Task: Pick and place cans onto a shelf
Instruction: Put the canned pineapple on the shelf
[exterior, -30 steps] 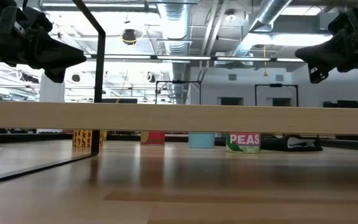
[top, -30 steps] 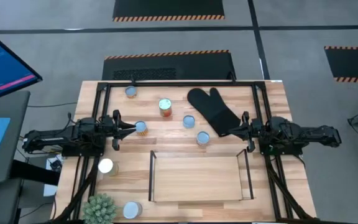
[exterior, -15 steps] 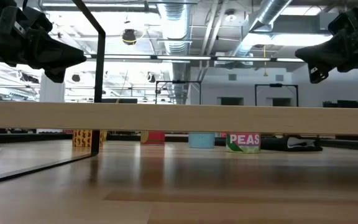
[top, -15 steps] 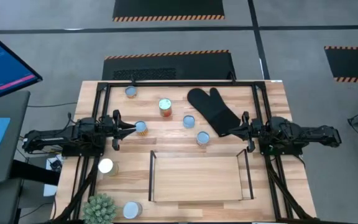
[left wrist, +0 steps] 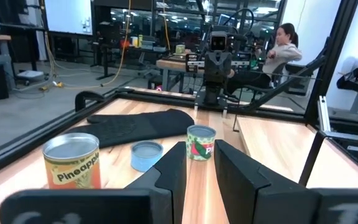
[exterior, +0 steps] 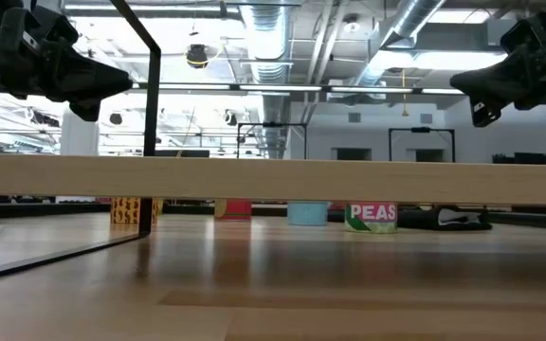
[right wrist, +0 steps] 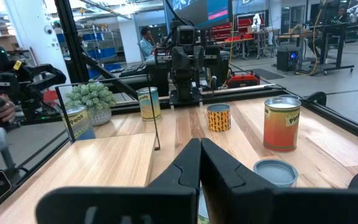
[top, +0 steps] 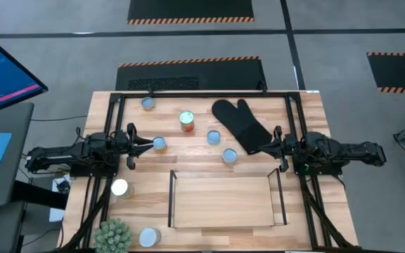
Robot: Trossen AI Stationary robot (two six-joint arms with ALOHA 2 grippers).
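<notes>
Black fingers of the left end effector [top: 148,143] stand slightly parted with nothing between them, their tips just beside a blue-topped can [top: 159,144] at the table's [top: 308,126] left middle; the right end effector [top: 261,148] has its fingers pressed nearly together, empty, hovering at the edge of the black oven mitt [top: 239,124]. No can is on the shelf [top: 223,223] yet: its light wood base lies bare at the near middle of the table. The other cans sit scattered: a pineapple can [top: 187,121], one at the far left [top: 148,104], two blue-topped ones [top: 214,136] [top: 229,156] between the arms, a white-topped one [top: 120,187] and another [top: 150,237] near a small green plant [top: 113,235]. The work looks to be at its first reach; next the left arm likely needs to open wider, drop around the can beside it and close.
</notes>
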